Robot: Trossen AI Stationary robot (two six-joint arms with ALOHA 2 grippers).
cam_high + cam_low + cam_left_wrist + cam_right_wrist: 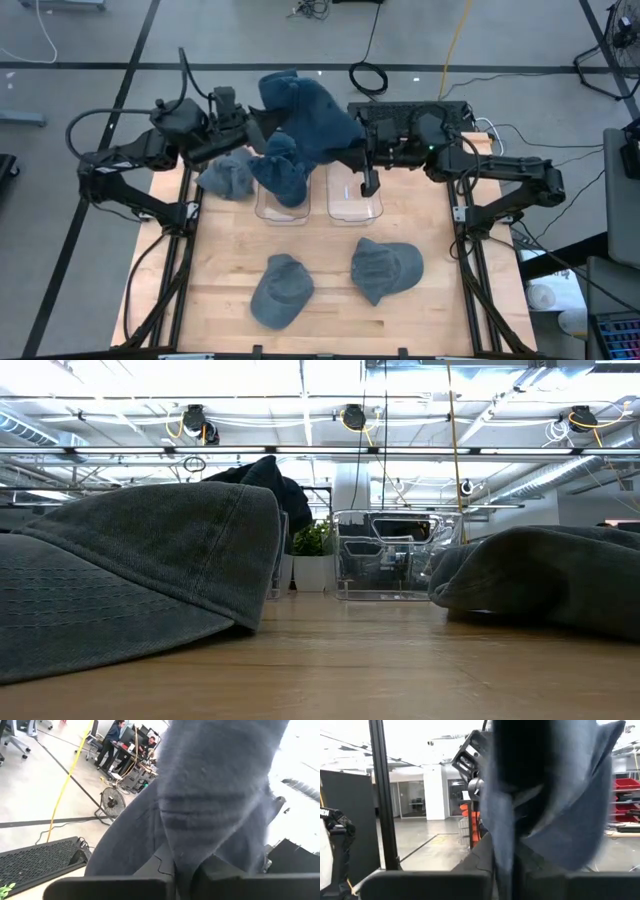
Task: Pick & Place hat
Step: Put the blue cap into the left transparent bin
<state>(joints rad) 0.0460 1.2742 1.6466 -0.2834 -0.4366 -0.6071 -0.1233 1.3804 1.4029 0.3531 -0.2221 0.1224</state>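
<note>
1. High view: both arms lift one big blue denim hat (305, 115) above the two clear plastic bins (355, 200).
2. Left end effector (258, 130) and right end effector (352, 150) pinch its cloth.
3. It could slip, missing the bins.

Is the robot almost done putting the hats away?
Not yet. The left bin already has hats piled in it, with another lying beside it. Both grippers, left and right, are holding one big hat up in the air above the bins. Two hats still wait on the table, and the right bin looks empty.
</note>
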